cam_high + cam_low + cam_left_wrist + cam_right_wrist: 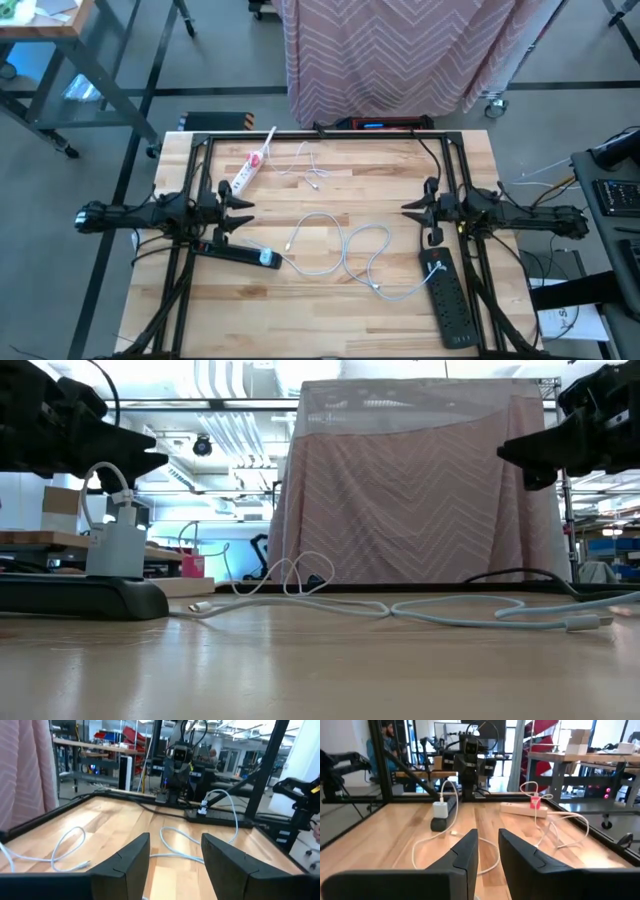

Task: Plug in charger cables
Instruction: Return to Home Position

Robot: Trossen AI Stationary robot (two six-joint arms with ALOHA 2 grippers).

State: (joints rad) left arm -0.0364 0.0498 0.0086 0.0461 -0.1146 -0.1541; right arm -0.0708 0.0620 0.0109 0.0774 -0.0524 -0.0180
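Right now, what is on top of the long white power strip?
A pink adapter stands plugged into the white power strip, with a thin white cable looping up from it. The socket and prongs beneath the adapter are covered, so they cannot be seen.

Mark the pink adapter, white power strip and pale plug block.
pink adapter (535,803): right wrist view, its body.
white power strip (512,808): right wrist view, bare end.
pale plug block (115,547): low view, its body.
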